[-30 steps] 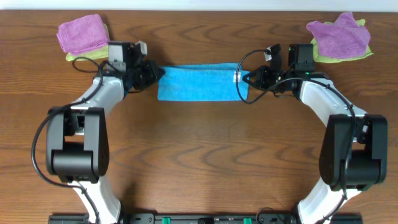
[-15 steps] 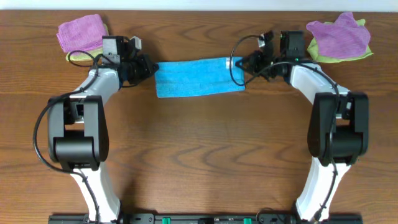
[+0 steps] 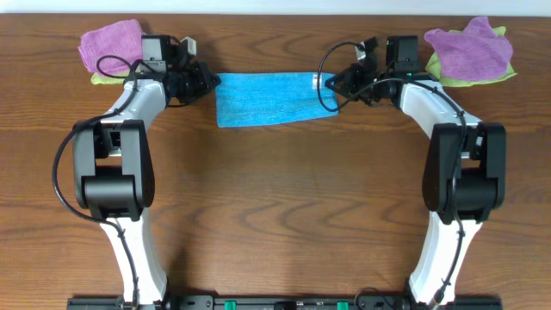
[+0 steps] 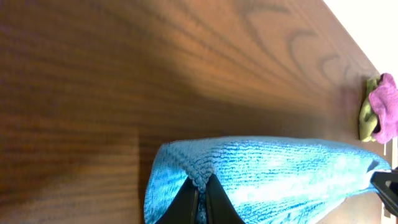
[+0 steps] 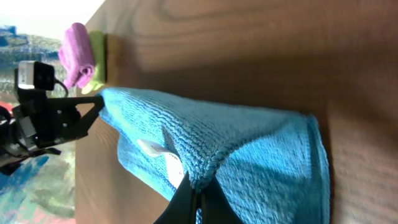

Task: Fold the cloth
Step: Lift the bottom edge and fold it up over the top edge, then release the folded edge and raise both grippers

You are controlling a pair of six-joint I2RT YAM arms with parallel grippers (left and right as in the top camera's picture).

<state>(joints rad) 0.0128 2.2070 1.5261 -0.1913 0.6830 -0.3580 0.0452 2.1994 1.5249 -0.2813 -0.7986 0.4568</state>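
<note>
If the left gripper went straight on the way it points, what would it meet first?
The blue cloth it is shut on lies right ahead of the left gripper; beyond it, probably the table top, though heights are unclear.

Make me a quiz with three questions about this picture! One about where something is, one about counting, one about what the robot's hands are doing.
1. Where is the blue cloth?
A. Between the left gripper and the right gripper.
B. At the overhead picture's bottom edge.
C. In the right corner.

2. How many purple cloths are there?
A. One.
B. Two.
C. Four.

3. What are the grippers doing?
A. Standing wide open.
B. Pinching the blue cloth.
C. Holding nothing.

Answers: A, a gripper meets each end; B, one lies at each far corner; B, both wrist views show them shut on blue fabric.
</note>
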